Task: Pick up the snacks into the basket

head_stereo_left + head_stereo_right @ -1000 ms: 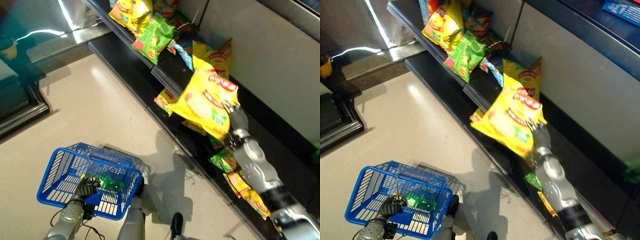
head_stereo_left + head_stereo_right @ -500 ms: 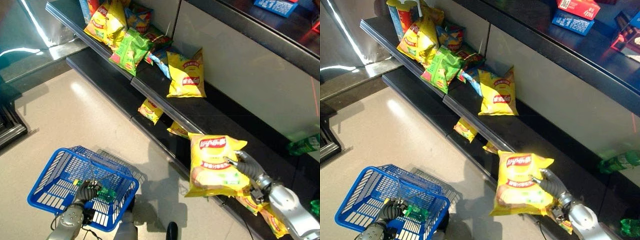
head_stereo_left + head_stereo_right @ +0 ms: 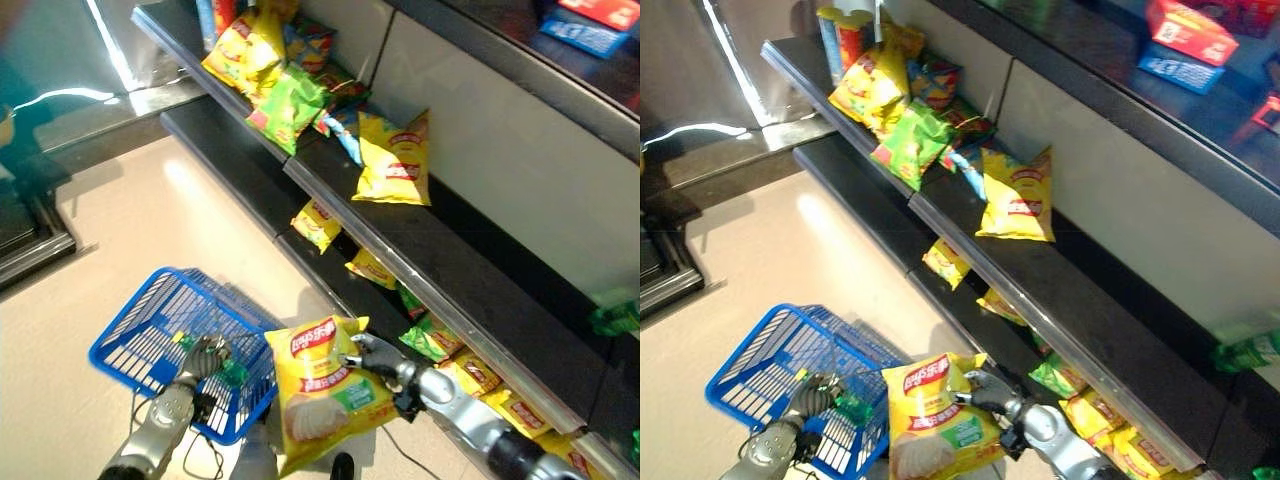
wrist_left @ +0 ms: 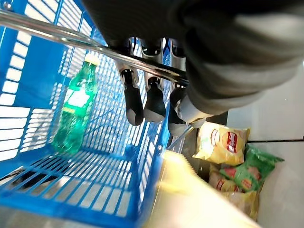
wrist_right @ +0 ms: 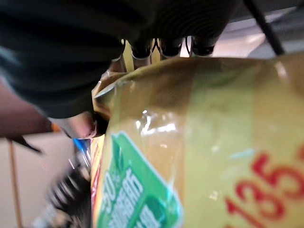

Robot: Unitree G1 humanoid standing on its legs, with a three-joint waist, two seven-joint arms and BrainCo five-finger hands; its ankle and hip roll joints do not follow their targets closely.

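My right hand (image 3: 378, 361) is shut on a big yellow snack bag (image 3: 318, 395), which hangs just right of the blue basket (image 3: 150, 325) at its near corner. The bag (image 5: 199, 156) fills the right wrist view below the curled fingers (image 5: 164, 47). My left hand (image 3: 203, 357) is shut on the basket's metal handle (image 4: 71, 42), fingers (image 4: 147, 97) curled round it. A green bottle (image 4: 73, 111) lies in the basket. More snack bags lie on the dark shelves: a yellow one (image 3: 393, 160), a green one (image 3: 290, 108), and small ones (image 3: 316, 222) lower down.
The shelf unit (image 3: 440, 240) runs diagonally from the far left to the near right, with a lower ledge (image 3: 250, 190) jutting toward the floor. A dark stand (image 3: 30, 225) is at the left. Open pale floor (image 3: 130, 230) lies between it and the shelves.
My right hand has carried the yellow bag down and left from beside the shelf to the basket's near right edge. The camera has shifted. The left hand still holds the handle.
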